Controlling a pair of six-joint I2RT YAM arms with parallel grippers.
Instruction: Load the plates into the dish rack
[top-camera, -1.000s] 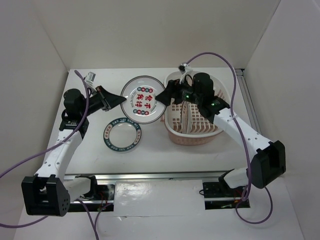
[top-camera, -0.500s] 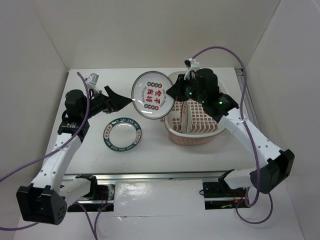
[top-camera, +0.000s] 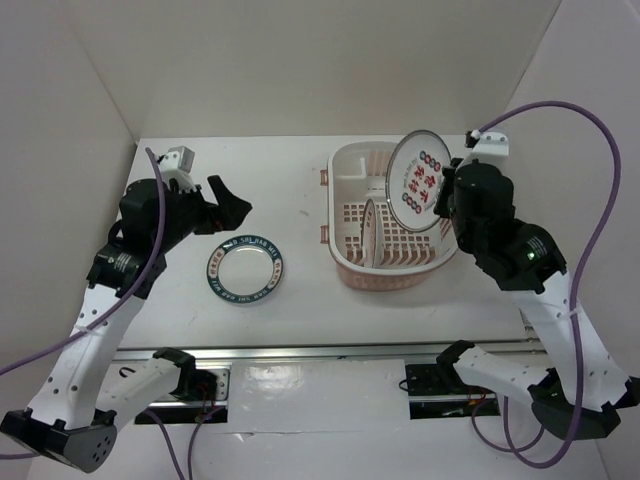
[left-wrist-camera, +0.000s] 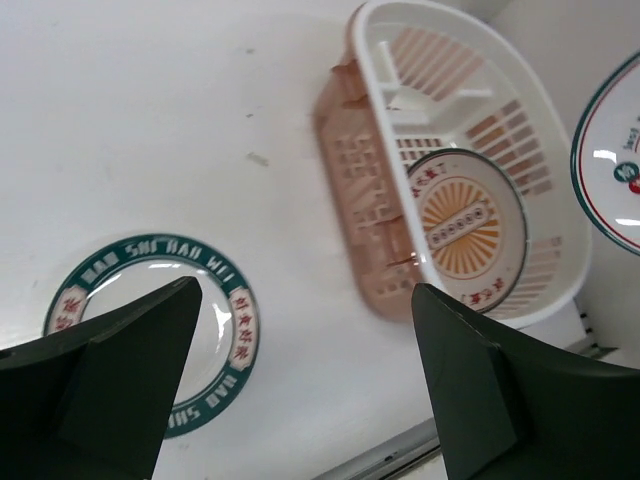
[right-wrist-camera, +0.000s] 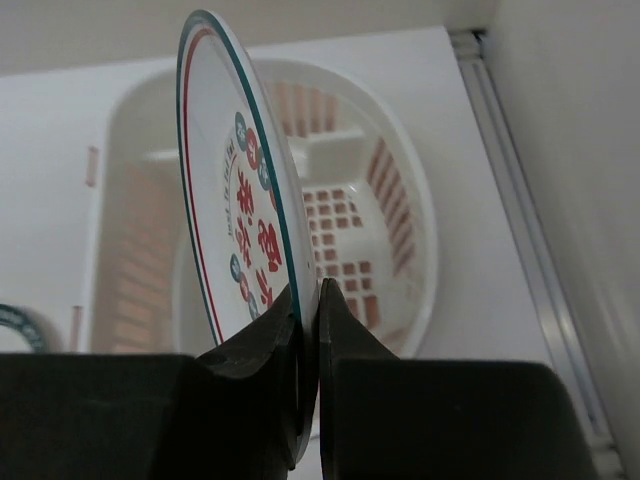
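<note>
- Top cam: fixed high up behind the arm bases, looking down on the whole counter (top-camera: 300, 320), so everything's small and far off.
- Left wrist cam: peers out between the left fingers (left-wrist-camera: 100, 380) from above the counter, view tilted. The blue-rimmed plate (left-wrist-camera: 150, 252) is nearest, with the rack (left-wrist-camera: 360, 190) beyond it.
- Right wrist cam: super close, staring past the right fingers (right-wrist-camera: 260, 370) along the red-character plate (right-wrist-camera: 245, 230) into the rack.
- All three catch the rack and that plate; top and left wrist also share the blue-rimmed one.
</note>
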